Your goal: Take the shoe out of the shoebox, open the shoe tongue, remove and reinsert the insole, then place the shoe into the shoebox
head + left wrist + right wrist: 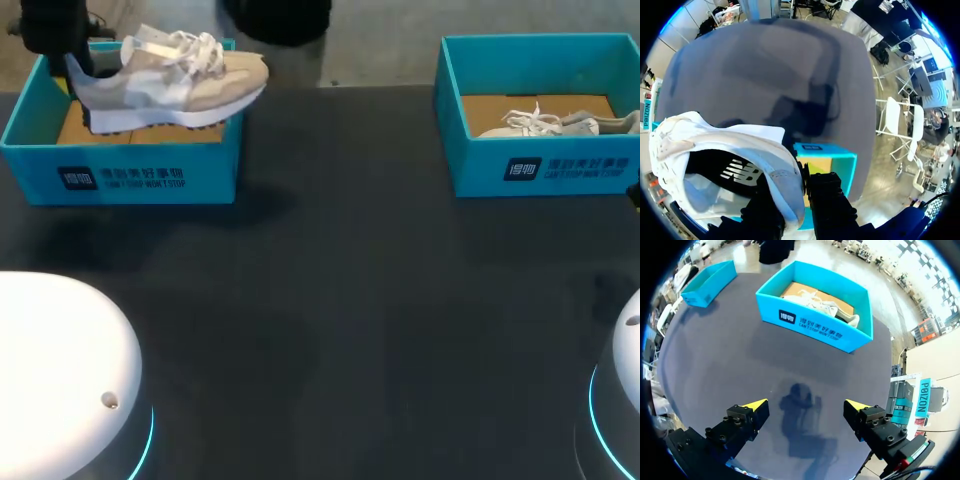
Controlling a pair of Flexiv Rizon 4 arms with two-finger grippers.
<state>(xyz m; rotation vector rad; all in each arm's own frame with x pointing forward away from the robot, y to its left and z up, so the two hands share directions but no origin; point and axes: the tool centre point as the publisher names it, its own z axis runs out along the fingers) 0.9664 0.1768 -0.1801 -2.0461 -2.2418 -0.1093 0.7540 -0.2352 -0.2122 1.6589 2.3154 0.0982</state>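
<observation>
The dark table [350, 300] takes up most of what we see. The white bases of our two arms sit at its near left [60, 370] and near right [628, 350] corners.

Two open teal shoeboxes stand along the far side, well apart. The left shoebox [120, 175] is at the far left and the right shoebox [540, 165] at the far right. Both have brown card lining their floors.

The shoe [170, 85], a beige and white trainer with white laces, is held over the left shoebox. Its heel is to the left, its toe points right, and its sole is roughly level at about the height of the rim. We cannot tell whether the sole touches the box. A second shoe [550, 124], pale with white laces, lies on the floor of the right shoebox, towards its right side.

Our left gripper [800, 197] is closed on the shoe's heel collar. One dark finger is inside the opening and the other outside it, and a yellow tip shows at the heel. A corner of the left shoebox shows just beyond them.

Our right gripper [806, 407] hangs over bare table on the near side of the right shoebox. Its fingers are spread wide and grip nothing.
</observation>
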